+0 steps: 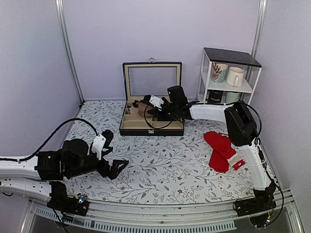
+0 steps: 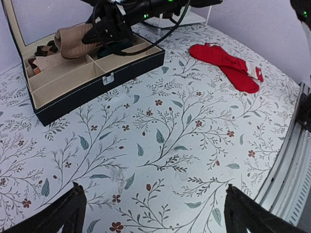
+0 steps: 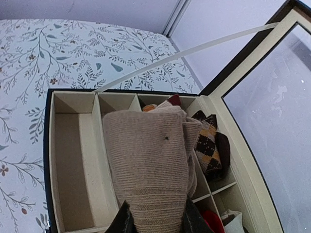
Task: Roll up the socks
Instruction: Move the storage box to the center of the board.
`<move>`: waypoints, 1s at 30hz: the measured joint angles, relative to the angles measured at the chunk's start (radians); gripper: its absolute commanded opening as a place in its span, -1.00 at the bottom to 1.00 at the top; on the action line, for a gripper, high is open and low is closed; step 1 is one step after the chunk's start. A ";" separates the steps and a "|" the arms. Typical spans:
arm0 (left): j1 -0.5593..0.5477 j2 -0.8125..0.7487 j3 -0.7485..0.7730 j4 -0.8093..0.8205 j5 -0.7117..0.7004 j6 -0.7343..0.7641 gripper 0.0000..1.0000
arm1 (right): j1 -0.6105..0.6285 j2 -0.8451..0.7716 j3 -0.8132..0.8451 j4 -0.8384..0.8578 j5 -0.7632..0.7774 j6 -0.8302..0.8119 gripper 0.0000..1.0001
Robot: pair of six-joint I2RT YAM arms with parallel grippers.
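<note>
The socks are a tan ribbed roll held between my right gripper's fingers, just above the divided compartments of the open black box. In the top view the roll hangs over the left rear part of the box with my right gripper reaching in from the right. It also shows in the left wrist view. My left gripper is open and empty, well above the floral table at the near left, its jaws wide apart.
The box holds an argyle roll and a red roll in its rear compartments; its glass lid stands upright. Red socks with a white tag lie at the right. A white shelf with mugs stands at the back right.
</note>
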 measured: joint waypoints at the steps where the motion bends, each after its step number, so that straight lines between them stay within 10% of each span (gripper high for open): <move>1: 0.000 -0.002 0.000 -0.003 -0.002 -0.003 0.99 | 0.000 0.014 0.006 0.000 -0.004 -0.021 -0.93; 20: 0.009 -0.023 0.000 -0.024 -0.027 -0.019 0.99 | 0.007 0.138 0.132 0.010 0.019 -0.219 -0.95; 30: 0.028 0.013 0.000 -0.010 -0.018 0.003 0.99 | 0.008 -0.066 -0.183 0.039 0.087 -0.214 -0.95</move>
